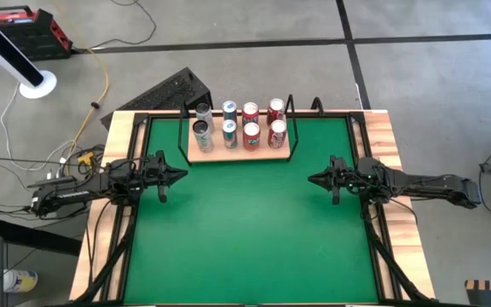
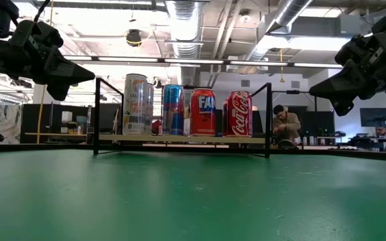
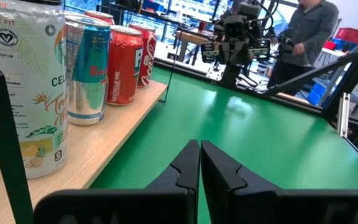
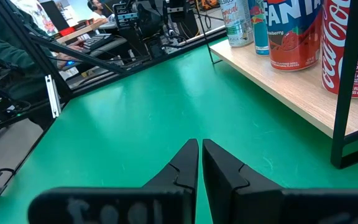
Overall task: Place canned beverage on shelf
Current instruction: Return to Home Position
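The shelf [image 1: 239,155], a light-wood board in a thin black wire frame, lies on the green mat [image 1: 245,230] at the table's far middle. Several cans stand upright on it in two rows: silver ones [image 1: 203,135] at the left, blue ones [image 1: 229,134], then red ones [image 1: 277,134]. My left gripper [image 1: 181,176] hovers over the mat's left side, shut and empty, pointing toward the right. My right gripper [image 1: 312,179] hovers over the right side, shut and empty, facing it. Each wrist view shows shut fingertips [image 3: 199,146] [image 4: 199,144] over bare mat beside the shelf [image 3: 110,137] [image 4: 291,87].
Bare green mat lies between the grippers and toward the near edge. Black frame rails [image 1: 118,239] run along the table's wooden sides. A dark keyboard-like object [image 1: 173,89] lies on the floor behind the table. A person [image 2: 285,126] sits in the room beyond.
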Robot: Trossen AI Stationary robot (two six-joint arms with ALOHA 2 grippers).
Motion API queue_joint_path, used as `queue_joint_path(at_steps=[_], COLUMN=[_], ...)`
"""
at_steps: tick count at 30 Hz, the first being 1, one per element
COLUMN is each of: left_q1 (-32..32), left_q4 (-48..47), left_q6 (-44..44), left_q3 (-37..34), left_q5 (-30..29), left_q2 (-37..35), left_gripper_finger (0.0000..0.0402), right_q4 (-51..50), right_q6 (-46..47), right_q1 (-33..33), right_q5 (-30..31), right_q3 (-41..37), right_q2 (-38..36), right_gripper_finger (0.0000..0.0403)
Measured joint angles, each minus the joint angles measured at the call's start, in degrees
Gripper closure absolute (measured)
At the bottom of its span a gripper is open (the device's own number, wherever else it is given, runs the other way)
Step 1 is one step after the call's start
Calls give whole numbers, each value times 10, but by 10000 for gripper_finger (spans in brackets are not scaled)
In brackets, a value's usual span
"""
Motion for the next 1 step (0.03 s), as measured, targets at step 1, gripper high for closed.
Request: queue_joint_path(at_steps=[1], left_q1=[0], left_q4=[0], left_q6=[0], left_q3=[0], left_q5=[0], left_q2=[0], left_gripper_finger=[401], right_q4=[0], right_q6=[0], right_q1=[0], right_q5=[0], right_q3=[0], right_q2=[0], right_gripper_finger=[354])
